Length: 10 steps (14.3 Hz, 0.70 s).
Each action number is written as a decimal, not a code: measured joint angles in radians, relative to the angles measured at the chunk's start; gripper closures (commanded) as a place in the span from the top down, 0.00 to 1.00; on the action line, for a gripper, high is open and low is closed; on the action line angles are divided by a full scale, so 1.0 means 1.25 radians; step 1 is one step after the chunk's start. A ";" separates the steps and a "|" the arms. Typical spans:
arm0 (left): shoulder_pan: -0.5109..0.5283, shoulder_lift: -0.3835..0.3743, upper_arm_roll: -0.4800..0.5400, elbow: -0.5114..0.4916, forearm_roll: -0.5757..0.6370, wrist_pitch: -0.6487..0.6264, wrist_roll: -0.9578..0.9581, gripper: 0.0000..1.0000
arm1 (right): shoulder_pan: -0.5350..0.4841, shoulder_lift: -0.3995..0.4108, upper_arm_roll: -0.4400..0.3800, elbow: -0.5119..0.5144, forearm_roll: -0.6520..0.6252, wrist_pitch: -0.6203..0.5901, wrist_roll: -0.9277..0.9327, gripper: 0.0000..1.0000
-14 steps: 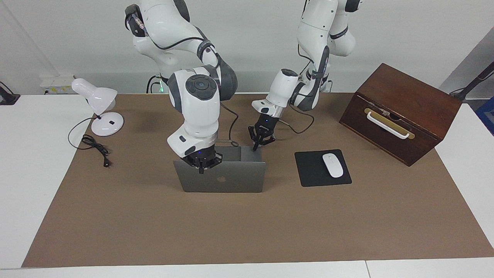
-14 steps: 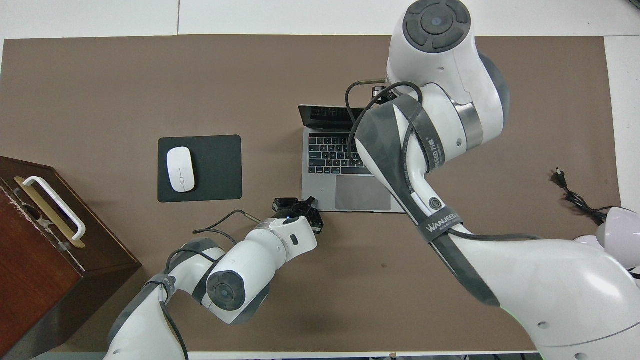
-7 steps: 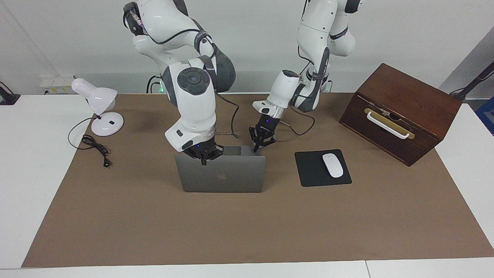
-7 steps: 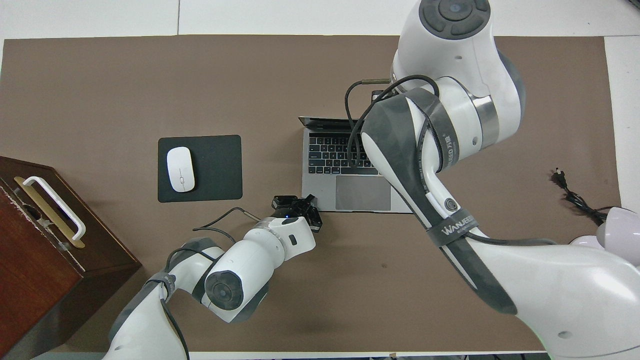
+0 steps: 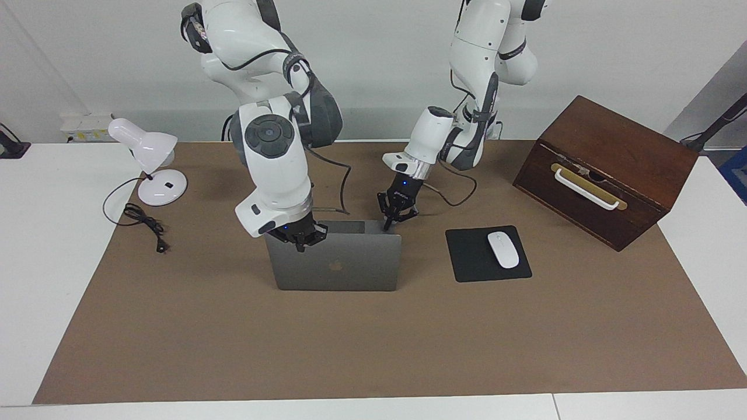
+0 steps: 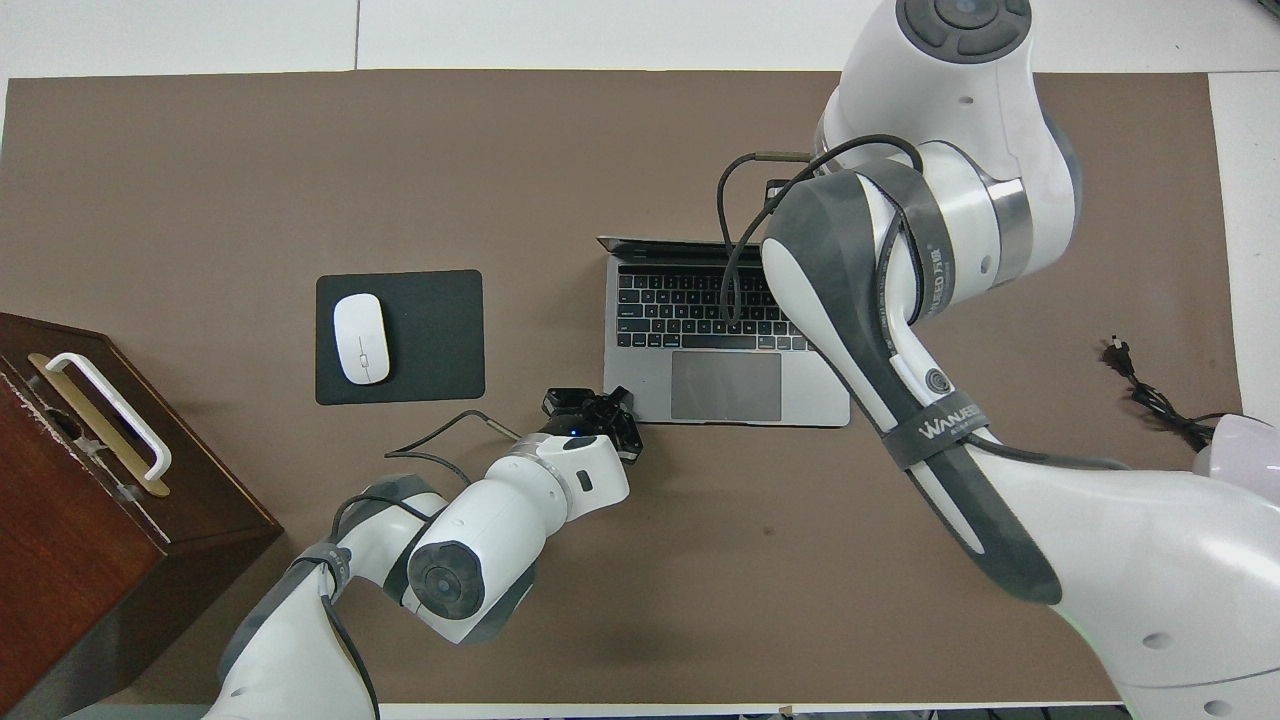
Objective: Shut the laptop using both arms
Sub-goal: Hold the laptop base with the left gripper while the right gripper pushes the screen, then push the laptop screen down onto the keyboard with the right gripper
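Observation:
The silver-grey laptop (image 5: 350,268) stands open in the middle of the brown mat, its lid about upright with the apple logo facing away from the robots. The overhead view shows its keys and trackpad (image 6: 725,385) and the lid edge-on. My right gripper (image 5: 299,239) is at the lid's top edge, near the corner toward the right arm's end; in the overhead view the arm hides it. My left gripper (image 5: 387,223) points down at the base's corner nearest the robots, toward the left arm's end, and also shows in the overhead view (image 6: 610,403).
A black mouse pad (image 5: 467,265) with a white mouse (image 5: 503,249) lies beside the laptop toward the left arm's end. A tilted wooden box (image 5: 613,157) stands past it. A white lamp (image 5: 149,151) and its cable (image 5: 143,221) sit toward the right arm's end.
The lid has swung from leaning back to about upright, with my right gripper moving along at its top edge. My left gripper has stayed at the base's corner.

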 measured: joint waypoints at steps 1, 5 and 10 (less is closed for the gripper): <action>0.000 0.000 0.001 0.000 0.000 0.001 0.001 0.00 | 0.000 -0.002 0.000 -0.015 0.000 0.013 0.000 0.00; 0.000 0.002 0.004 0.000 0.000 0.004 0.003 0.00 | -0.004 -0.005 0.000 -0.046 0.032 0.026 0.000 0.00; -0.001 0.002 0.005 0.000 0.001 0.005 0.004 0.00 | -0.020 -0.006 0.001 -0.087 0.065 0.027 0.000 0.00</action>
